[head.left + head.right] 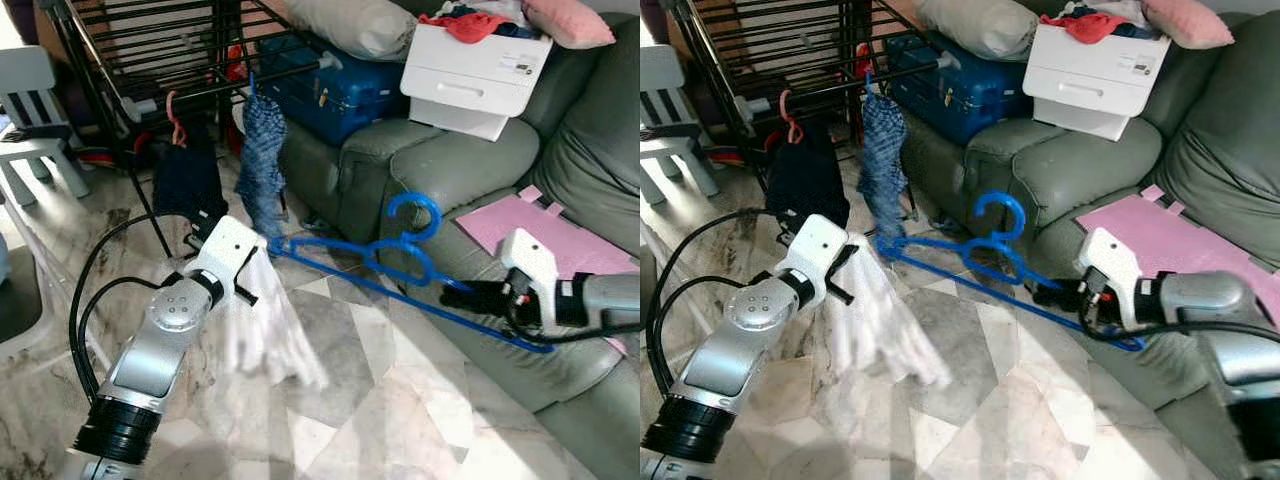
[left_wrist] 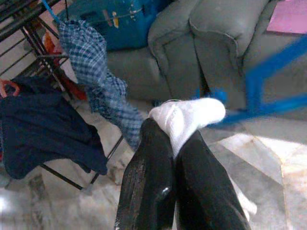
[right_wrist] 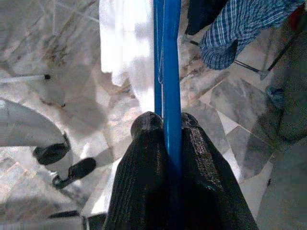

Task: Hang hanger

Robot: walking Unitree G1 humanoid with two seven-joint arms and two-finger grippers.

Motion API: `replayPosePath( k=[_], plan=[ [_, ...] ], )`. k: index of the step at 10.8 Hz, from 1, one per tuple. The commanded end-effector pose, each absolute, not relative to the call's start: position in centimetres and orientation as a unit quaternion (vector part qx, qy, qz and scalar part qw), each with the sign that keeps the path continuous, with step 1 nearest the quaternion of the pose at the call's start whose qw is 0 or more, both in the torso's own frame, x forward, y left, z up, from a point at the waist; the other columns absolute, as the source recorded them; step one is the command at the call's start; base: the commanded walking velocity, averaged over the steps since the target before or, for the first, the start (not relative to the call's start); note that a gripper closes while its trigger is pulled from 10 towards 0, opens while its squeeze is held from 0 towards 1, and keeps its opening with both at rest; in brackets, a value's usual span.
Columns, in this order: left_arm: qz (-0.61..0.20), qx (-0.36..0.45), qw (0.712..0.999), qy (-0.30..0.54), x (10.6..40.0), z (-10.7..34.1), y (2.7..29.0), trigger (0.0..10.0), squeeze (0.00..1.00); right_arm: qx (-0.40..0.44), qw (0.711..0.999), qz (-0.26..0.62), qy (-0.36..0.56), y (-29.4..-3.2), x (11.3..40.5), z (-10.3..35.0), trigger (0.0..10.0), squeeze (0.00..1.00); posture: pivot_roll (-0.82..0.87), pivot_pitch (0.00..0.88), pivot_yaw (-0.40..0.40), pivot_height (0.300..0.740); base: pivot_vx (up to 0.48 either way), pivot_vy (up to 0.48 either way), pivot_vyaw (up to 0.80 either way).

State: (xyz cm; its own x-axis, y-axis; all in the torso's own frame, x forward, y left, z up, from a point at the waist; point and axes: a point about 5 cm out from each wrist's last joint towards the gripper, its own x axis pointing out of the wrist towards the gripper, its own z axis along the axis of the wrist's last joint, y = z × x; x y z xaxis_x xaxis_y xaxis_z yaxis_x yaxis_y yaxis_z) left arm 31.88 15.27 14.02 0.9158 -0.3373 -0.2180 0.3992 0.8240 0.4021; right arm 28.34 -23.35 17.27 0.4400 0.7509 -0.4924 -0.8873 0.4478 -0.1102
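A blue plastic hanger point(image 1: 400, 270) is held level above the marble floor, its hook point(image 1: 415, 215) pointing up in front of the green sofa. My right gripper point(image 1: 462, 296) is shut on the hanger's sloping shoulder. At the hanger's other end hangs a white cloth point(image 1: 265, 325), and my left gripper point(image 2: 172, 139) is shut on that white cloth point(image 2: 189, 115). The black drying rack point(image 1: 160, 50) stands at the back left, with a blue checked garment point(image 1: 262, 150) and a dark navy garment point(image 1: 188, 180) hanging from it.
The green sofa point(image 1: 440, 160) carries a white printer point(image 1: 475, 75), a blue suitcase point(image 1: 330, 85), cushions and a pink sheet point(image 1: 540, 235). A small white chair point(image 1: 30, 110) stands at the far left. Black cables point(image 1: 90, 300) loop beside my left arm.
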Motion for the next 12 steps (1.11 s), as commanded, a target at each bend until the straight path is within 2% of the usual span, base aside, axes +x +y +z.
replayPosePath(
  k=[1, 5, 6, 8, 9, 10, 12],
  plan=[
    [-0.195, 0.232, 0.952, 0.048, 32.1, 14.9, 15.3, 10.0, 0.00, -0.188, 0.824, 0.501, 0.187, -23.5, 28.0, 18.0, 10.0, 0.00, -0.10, 0.000, 0.016, 0.740, 0.000, 0.000, 0.00],
    [-0.257, 0.236, 0.937, -0.004, 31.4, 16.2, 14.3, 10.0, 0.00, -0.187, 0.818, 0.507, 0.200, -23.3, 27.5, 17.5, 10.0, 0.00, -0.09, 0.000, 0.016, 0.740, 0.000, 0.000, 0.00],
    [-0.292, 0.245, 0.924, -0.020, 30.8, 16.7, 13.7, 10.0, 0.00, -0.193, 0.819, 0.504, 0.198, -23.1, 27.7, 17.3, 10.0, 0.00, -0.09, 0.000, 0.015, 0.740, 0.000, 0.000, 0.00],
    [-0.306, 0.256, 0.917, -0.018, 30.4, 16.6, 14.1, 10.0, 0.00, -0.197, 0.817, 0.504, 0.198, -23.0, 27.7, 17.1, 10.0, 0.00, -0.09, 0.000, 0.016, 0.740, 0.000, 0.000, 0.00],
    [-0.306, 0.249, 0.919, -0.006, 29.9, 15.8, 14.9, 10.0, 0.00, -0.197, 0.817, 0.506, 0.197, -22.8, 27.5, 17.0, 10.0, 0.00, -0.09, 0.000, 0.018, 0.740, 0.000, 0.000, 0.00],
    [-0.295, 0.207, 0.933, 0.003, 29.4, 15.1, 15.1, 10.0, 0.00, -0.197, 0.816, 0.507, 0.197, -22.7, 27.3, 16.7, 10.0, 0.00, -0.09, 0.000, 0.020, 0.740, 0.000, 0.000, 0.00],
    [-0.286, 0.188, 0.940, 0.005, 28.5, 13.8, 14.4, 10.0, 0.00, -0.202, 0.813, 0.508, 0.203, -22.4, 26.8, 15.4, 10.0, 0.00, -0.09, 0.000, 0.015, 0.740, 0.000, 0.000, 0.00]
  ],
)
